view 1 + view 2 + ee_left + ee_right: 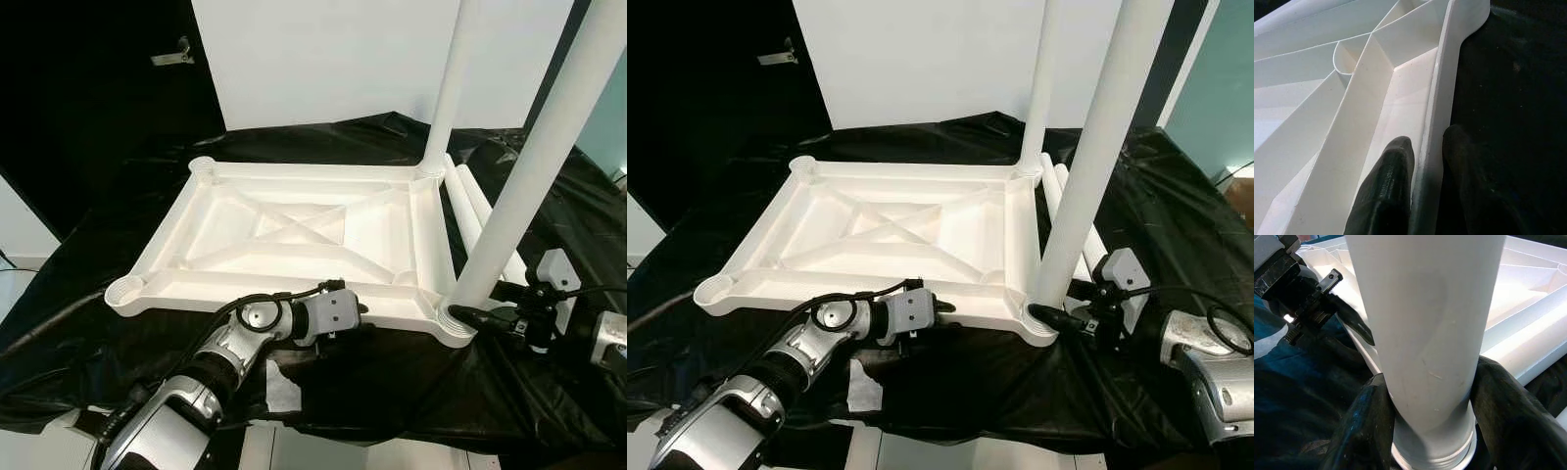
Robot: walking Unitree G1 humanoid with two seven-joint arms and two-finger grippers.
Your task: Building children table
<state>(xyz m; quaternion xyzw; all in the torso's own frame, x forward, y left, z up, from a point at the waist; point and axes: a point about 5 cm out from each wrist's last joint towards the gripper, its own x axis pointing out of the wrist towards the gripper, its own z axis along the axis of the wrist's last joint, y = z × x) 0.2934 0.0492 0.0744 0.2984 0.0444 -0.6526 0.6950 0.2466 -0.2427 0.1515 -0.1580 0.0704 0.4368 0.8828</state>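
A white plastic table top (196, 284) lies upside down on a black cloth. One white leg (449, 88) stands in its far right corner socket. Another leg (534, 166) stands in the near right socket, and my right gripper (460, 315) is shut around its base (1425, 396), one finger on each side. My left gripper (358, 311) is shut on the near rim of the table top, its fingers (1396, 166) straddling the edge wall. Two spare legs (470, 211) lie on the cloth just right of the top. The near left socket (124, 289) and far left socket (202, 164) hold nothing.
The black cloth (392, 382) covers the whole work surface and hangs over its front edge. A scrap of white paper (282, 390) lies on it below my left arm. A white wall (323, 59) stands behind, with a black backdrop (88, 98) to the left.
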